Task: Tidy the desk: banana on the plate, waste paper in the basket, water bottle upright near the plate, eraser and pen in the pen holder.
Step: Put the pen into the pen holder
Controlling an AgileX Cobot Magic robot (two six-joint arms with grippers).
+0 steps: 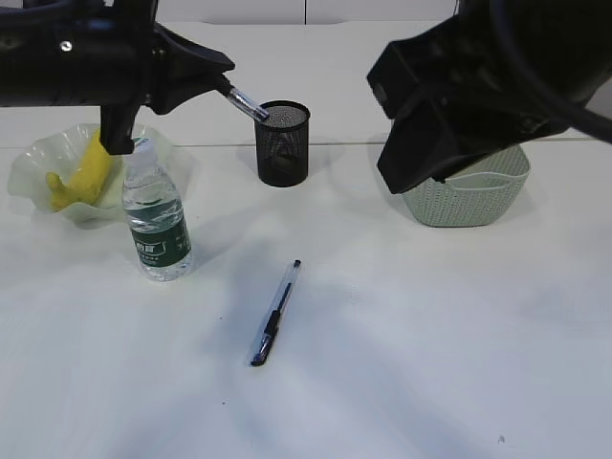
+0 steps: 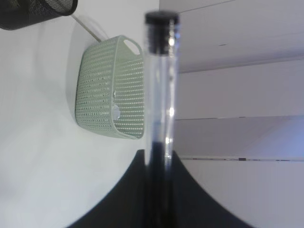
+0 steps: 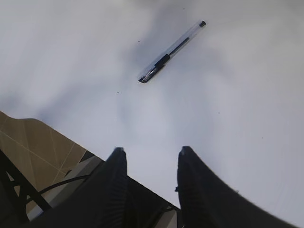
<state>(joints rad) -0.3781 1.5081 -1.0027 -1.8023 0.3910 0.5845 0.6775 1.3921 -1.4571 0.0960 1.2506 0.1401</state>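
My left gripper (image 1: 226,84) (image 2: 159,159) is shut on a clear pen (image 1: 247,103) (image 2: 159,80). That pen slants down to the left rim of the black mesh pen holder (image 1: 282,145) (image 2: 38,10). A second pen (image 1: 275,314) (image 3: 171,50) lies flat on the table in front. The banana (image 1: 91,172) rests on the pale green plate (image 1: 33,163). Right of the plate the water bottle (image 1: 158,215) stands upright. My right gripper (image 3: 151,153) hangs open and empty above the table. The green basket (image 1: 483,199) (image 2: 111,90) sits at the right. The eraser is out of view, and the waste paper is in the basket.
The bulky right arm (image 1: 459,96) hangs over the basket and hides its near left part. A table edge with brown floor (image 3: 33,147) shows below the right gripper. White wall panels stand behind the table.
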